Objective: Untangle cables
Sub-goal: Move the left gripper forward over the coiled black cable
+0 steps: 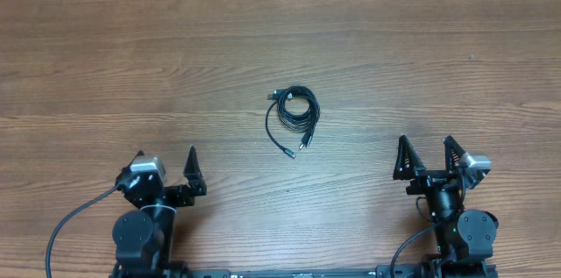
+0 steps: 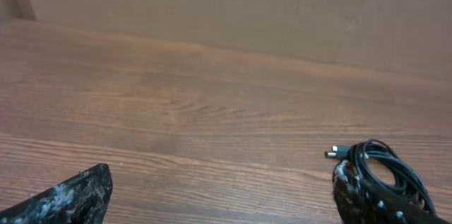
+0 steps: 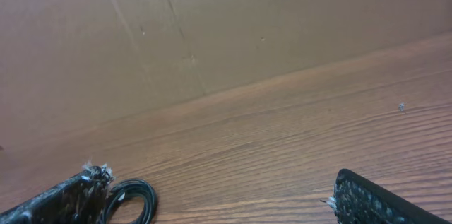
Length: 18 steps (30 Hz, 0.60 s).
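Remote check, 4 items.

1. I find the cables [image 1: 294, 118] as 1 small black coiled bundle lying flat on the wooden table [image 1: 105, 59], just right of centre in the overhead view. 2 plug ends trail from its lower edge, and 1 more points out at its upper left.

2. The left gripper [image 1: 165, 164] sits at the lower left of the overhead view, jaws spread wide and holding nothing. In the left wrist view its fingers [image 2: 70, 199] occupy the bottom corners. The coil shows at lower right, partly overlapped by the right-hand finger, with 1 plug tip pointing left.

3. The right gripper [image 1: 428, 153] sits at the lower right of the overhead view, jaws equally wide and empty. In its wrist view the coil appears at the bottom left, just beside the left-hand finger [image 3: 63, 199].

4. Open wood surrounds the bundle on all sides. Both grippers stand well apart from it, 1 to each side and lower in the frame. The table's far edge runs along the top of the overhead frame, where a pale brown board [image 2: 212, 12] rises. The bundle lies well short of that edge.
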Each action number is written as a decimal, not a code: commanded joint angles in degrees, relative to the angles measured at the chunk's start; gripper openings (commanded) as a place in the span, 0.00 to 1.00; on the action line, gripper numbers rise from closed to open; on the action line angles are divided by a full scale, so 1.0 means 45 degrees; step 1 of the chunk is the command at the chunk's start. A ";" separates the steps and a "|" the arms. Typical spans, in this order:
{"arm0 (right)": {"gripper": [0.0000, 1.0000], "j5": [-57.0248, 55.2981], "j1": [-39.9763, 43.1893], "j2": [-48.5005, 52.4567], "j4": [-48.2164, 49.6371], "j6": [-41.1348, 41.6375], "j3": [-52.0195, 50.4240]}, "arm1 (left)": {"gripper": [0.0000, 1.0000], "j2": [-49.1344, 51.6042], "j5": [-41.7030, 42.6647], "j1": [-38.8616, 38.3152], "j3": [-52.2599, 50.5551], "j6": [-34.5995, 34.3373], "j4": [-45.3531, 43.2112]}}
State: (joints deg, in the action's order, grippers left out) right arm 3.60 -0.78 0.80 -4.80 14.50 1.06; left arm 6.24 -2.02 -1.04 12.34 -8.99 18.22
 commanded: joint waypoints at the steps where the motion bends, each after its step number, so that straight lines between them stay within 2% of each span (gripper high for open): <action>1: 1.00 -0.0117 0.0058 -0.0078 0.0039 -0.0097 -0.0131 | 1.00 0.0981 -0.0204 0.0058 0.0816 -0.0044 -0.0005; 6: 1.00 -0.0112 0.0058 -0.0083 0.0039 -0.0097 -0.0131 | 1.00 0.2773 -0.0068 0.0058 0.1880 -0.0039 -0.0005; 12: 1.00 -0.0117 0.0058 -0.0083 0.0039 -0.0097 -0.0131 | 0.99 0.5391 0.1166 0.0053 0.3677 -0.0029 0.0325; 18: 1.00 -0.0117 0.0058 -0.0078 0.0039 -0.0097 -0.0131 | 1.00 0.8505 0.2210 0.0053 0.6275 0.0393 0.2618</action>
State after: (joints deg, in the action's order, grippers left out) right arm 3.62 -0.78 0.80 -4.78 14.50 1.06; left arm 39.46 4.03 -1.04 34.92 -8.73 27.11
